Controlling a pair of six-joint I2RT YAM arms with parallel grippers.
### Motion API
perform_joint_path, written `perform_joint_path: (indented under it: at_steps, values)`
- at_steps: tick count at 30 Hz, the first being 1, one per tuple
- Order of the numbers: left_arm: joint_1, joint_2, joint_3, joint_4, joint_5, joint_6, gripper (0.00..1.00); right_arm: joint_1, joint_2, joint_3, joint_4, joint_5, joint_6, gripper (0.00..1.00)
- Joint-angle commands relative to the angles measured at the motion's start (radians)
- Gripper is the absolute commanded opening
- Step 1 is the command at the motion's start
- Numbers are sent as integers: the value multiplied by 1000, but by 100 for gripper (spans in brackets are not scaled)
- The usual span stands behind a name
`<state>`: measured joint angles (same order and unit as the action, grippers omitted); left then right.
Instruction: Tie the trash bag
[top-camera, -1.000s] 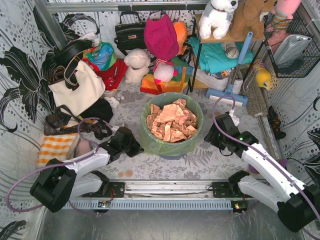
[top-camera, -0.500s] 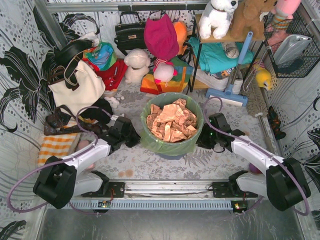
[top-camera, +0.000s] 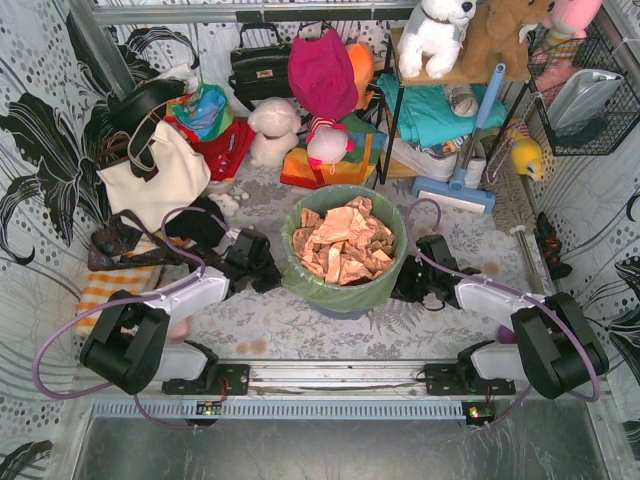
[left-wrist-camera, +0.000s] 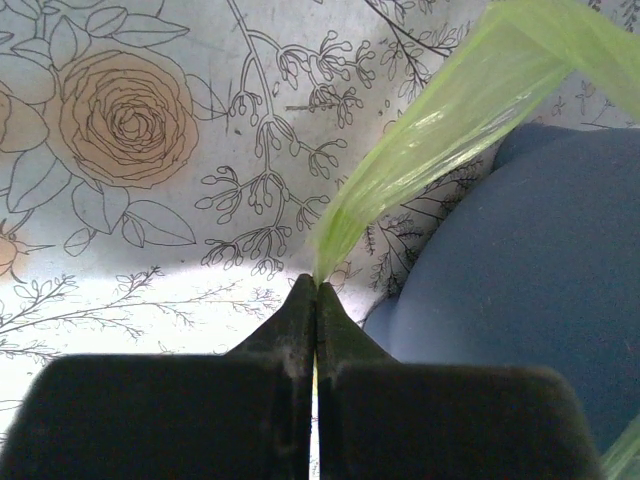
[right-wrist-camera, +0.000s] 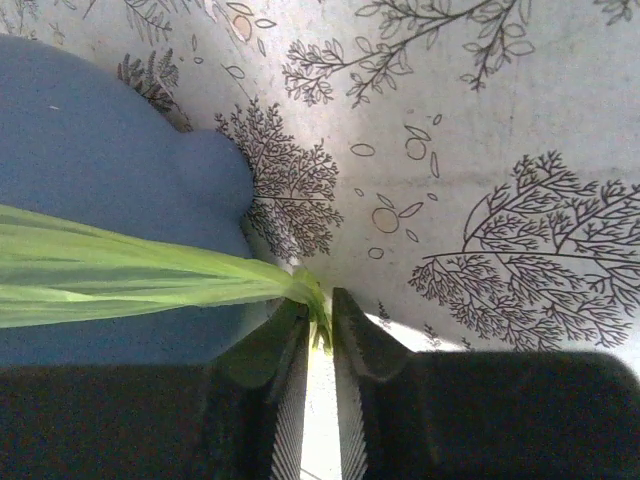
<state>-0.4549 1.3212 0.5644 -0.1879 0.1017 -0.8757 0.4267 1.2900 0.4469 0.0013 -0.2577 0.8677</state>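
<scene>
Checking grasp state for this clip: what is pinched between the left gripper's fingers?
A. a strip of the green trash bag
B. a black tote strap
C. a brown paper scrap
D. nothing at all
A: in the left wrist view the left gripper is closed on a stretched band of the lime-green trash bag, which runs up beside the blue-grey bin.

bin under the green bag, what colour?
Blue-grey bin, plain and matte. Best seen in the left wrist view, beside the trash bag film.
</scene>
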Motion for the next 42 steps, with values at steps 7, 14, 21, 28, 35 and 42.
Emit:
perform_joint_path:
  at_steps: [7,14,21,28,35,42]
  values:
    - [9,-61,49,-36,-34,27,0,-8,-195,-36,-92,98,-10,0]
    - [10,-203,90,-132,-91,27,0,-8,-457,53,-318,191,-17,0]
    - [9,-347,176,-237,-132,43,0,-9,-588,180,-429,200,-17,0]
    - [9,-482,225,-238,-120,65,0,-8,-683,323,-467,171,-23,0]
    - [9,-600,273,-165,-99,96,0,-8,-685,434,-400,135,-50,0]
    - [9,-589,379,-136,-14,141,0,-8,-661,497,-312,72,-56,0]
